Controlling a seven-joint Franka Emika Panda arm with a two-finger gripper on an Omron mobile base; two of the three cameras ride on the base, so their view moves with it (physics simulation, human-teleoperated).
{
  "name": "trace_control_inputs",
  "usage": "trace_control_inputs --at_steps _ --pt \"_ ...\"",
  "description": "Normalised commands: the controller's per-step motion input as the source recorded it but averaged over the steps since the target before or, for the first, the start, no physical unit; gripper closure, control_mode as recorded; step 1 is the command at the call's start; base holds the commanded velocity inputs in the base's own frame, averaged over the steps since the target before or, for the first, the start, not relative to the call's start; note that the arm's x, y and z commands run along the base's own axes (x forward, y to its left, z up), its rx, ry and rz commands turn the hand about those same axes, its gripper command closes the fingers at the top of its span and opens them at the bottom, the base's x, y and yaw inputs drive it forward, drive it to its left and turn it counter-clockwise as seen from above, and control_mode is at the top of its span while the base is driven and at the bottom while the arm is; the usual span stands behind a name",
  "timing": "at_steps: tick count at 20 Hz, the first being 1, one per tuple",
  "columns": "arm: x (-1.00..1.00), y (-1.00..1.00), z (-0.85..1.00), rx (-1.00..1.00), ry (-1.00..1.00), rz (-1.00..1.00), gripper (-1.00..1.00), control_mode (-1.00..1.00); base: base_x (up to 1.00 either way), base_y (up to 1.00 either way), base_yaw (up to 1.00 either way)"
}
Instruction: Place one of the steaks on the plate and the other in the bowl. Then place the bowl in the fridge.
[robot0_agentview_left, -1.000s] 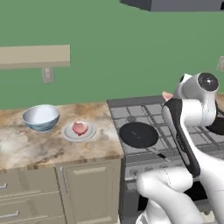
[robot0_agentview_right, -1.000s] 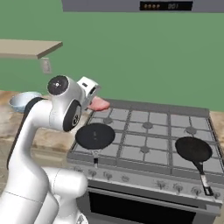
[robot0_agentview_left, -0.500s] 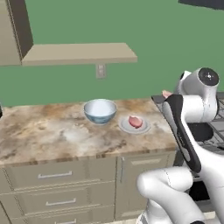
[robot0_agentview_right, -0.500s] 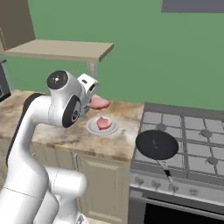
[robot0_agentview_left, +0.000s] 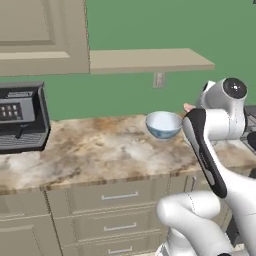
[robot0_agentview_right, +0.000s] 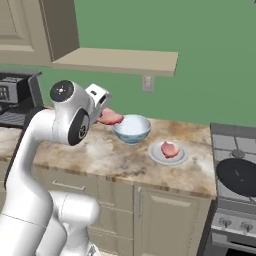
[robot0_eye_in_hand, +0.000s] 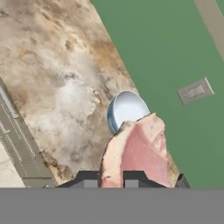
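We've got the gripper clamped on the second steak, carried in the air. The bowl sits on the bench ahead of the gripper and below it, near the green wall; probably not over the rim yet, hard to judge from these angles. The steak's long axis runs out from the fingers toward the bowl. The other steak is on the plate, just beside the bowl toward the stove. Bench around the bowl is bare marble; shelf overhead.
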Motion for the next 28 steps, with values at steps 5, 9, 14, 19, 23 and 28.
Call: trace_control_inputs --at_steps 5,9,14,19,23,28 --pt "0.0 0.0 0.0 0.0 0.0 0.0 1.0 1.0 0.36 -0.17 -0.12" --pt "0.0 0.0 0.0 0.0 0.0 0.0 1.0 1.0 0.27 -0.28 -0.14" --pt "0.0 0.0 0.0 0.0 0.0 0.0 1.0 1.0 0.9 -0.27 -0.13" --pt "0.0 0.0 0.0 0.0 0.0 0.0 1.0 1.0 0.99 -0.29 -0.15" --pt "0.0 0.0 0.0 0.0 0.0 0.0 1.0 1.0 0.79 -0.04 -0.24" --pt "0.08 0.13 -0.22 0.1 0.09 -0.03 1.0 -1.0 0.14 0.0 -0.05"
